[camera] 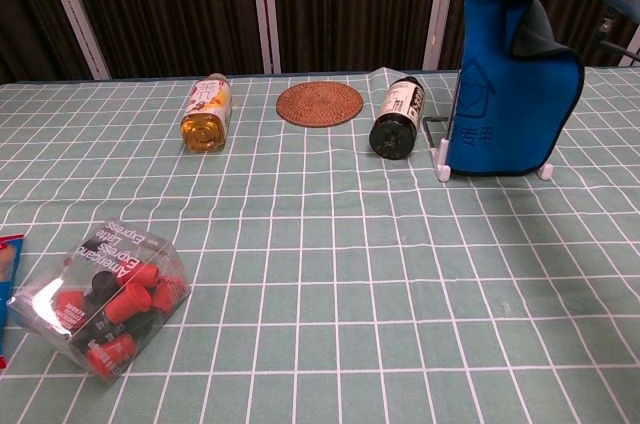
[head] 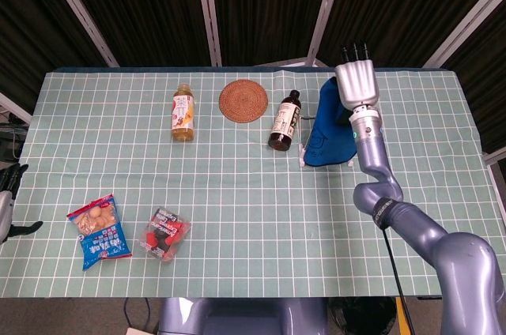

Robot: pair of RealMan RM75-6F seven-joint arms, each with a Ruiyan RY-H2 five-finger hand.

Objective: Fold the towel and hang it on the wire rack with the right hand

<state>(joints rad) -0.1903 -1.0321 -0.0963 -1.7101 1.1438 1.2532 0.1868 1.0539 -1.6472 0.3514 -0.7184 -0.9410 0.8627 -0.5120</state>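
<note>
The right hand [head: 357, 84] sits directly over the towel [head: 322, 133], draped long axis vertical on the wire rack [camera: 437, 150], at two o'clock on the counter [head: 237, 193]; its fingers seemingly pinch the top fold, though I cannot tell.

A towel [camera: 515, 94] was found draped over a wire rack [camera: 440, 149] near the far right of the table [head: 237, 193], with the right hand [head: 357, 84] positioned above it. A dark bottle [head: 285, 121] was laid just left of the rack. A woven coaster [head: 243, 100] was placed further left, near the far edge, and a juice bottle [head: 183, 112] left of that. A snack packet [head: 99, 231] and a clear box [head: 164, 234] were set side by side near the front left corner, the packet to the left. The left hand [head: 8, 193] was seen beyond the table's left edge.
</note>
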